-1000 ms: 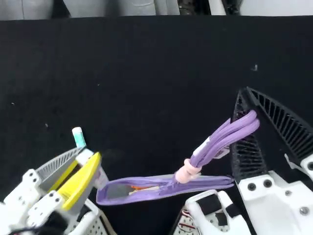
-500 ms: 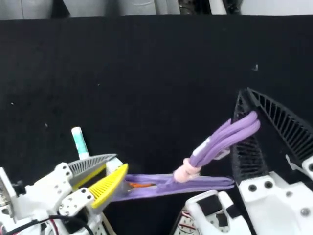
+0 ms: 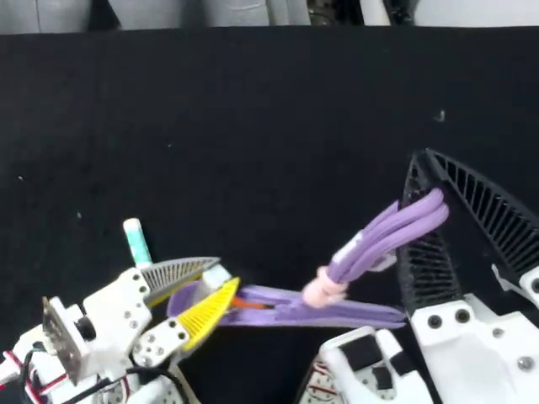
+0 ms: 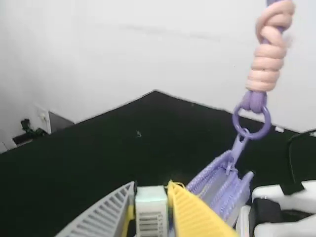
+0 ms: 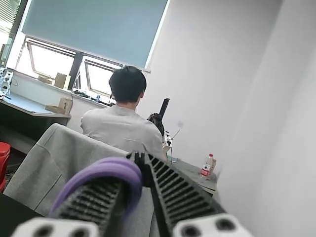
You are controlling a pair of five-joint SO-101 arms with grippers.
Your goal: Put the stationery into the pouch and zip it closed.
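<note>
While left gripper (image 3: 224, 275) grips white item (image 4: 150, 211), pouch (image 3: 337, 313) lies beside.

My view of the room: a black table in a bright, white-walled office.

The black tabletop (image 3: 253, 126) runs back to a plain white wall (image 4: 98, 49). Farther off I see daylight coming through a window (image 5: 54, 69) under a half-lowered grey-blue blind (image 5: 94, 24). A desk (image 5: 24, 106) with small boxes sits below it, and a bottle (image 5: 208, 166) stands on a second desk.
</note>
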